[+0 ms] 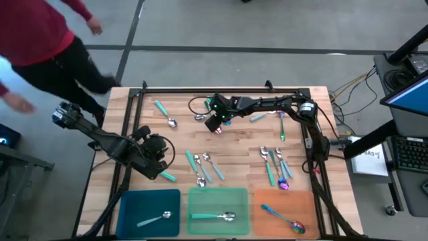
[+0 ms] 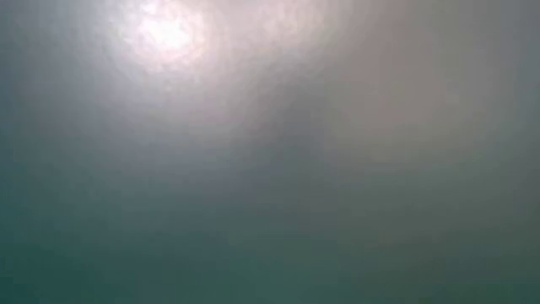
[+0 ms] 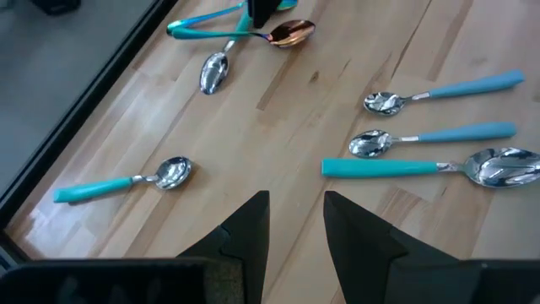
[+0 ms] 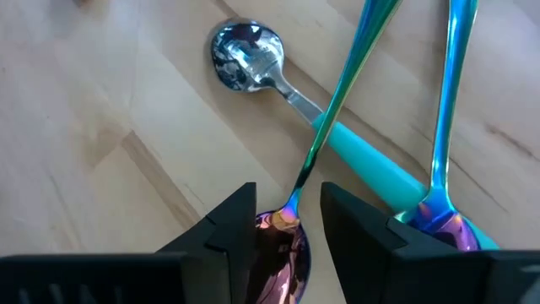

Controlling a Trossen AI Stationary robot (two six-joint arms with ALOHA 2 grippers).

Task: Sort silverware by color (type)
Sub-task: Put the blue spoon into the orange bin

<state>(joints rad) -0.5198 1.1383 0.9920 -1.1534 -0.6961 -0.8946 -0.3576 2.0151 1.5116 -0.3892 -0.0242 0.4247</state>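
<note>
From above, spoons lie scattered over the wooden table [image 1: 234, 144]: a teal-handled one near the far left [image 1: 165, 112], a loose bunch in the middle [image 1: 202, 167], another bunch at the right [image 1: 277, 167], and one spoon already in each of the blue tray [image 1: 148, 213], green tray [image 1: 217, 213] and orange tray [image 1: 287, 211]. The right gripper [image 1: 215, 120] reaches across the far side over a small cluster, while the left gripper [image 1: 155, 155] waits high above the left side; a person stands beyond the table's far left corner. The low view shows only a grey haze, so nothing can be read there. In the left wrist view the left arm's own fingers [image 3: 253, 228] stand a little apart over bare wood with nothing between them, two pale blue-handled spoons [image 3: 439, 110] and a teal one [image 3: 405, 169] just ahead. In the right wrist view the right arm's fingers [image 4: 232, 224] are apart and straddle the neck of an iridescent spoon [image 4: 337, 93], whose bowl sits between them; it crosses over a teal-handled spoon [image 4: 253, 51], with a second iridescent spoon [image 4: 443, 118] beside. These spoons look light, stiff and slick, lying almost flat, so the polished metal may skid or pivot when pinched; gripping across the narrow neck or handle, clear of the crossing neighbour, seems the surest hold.
</note>
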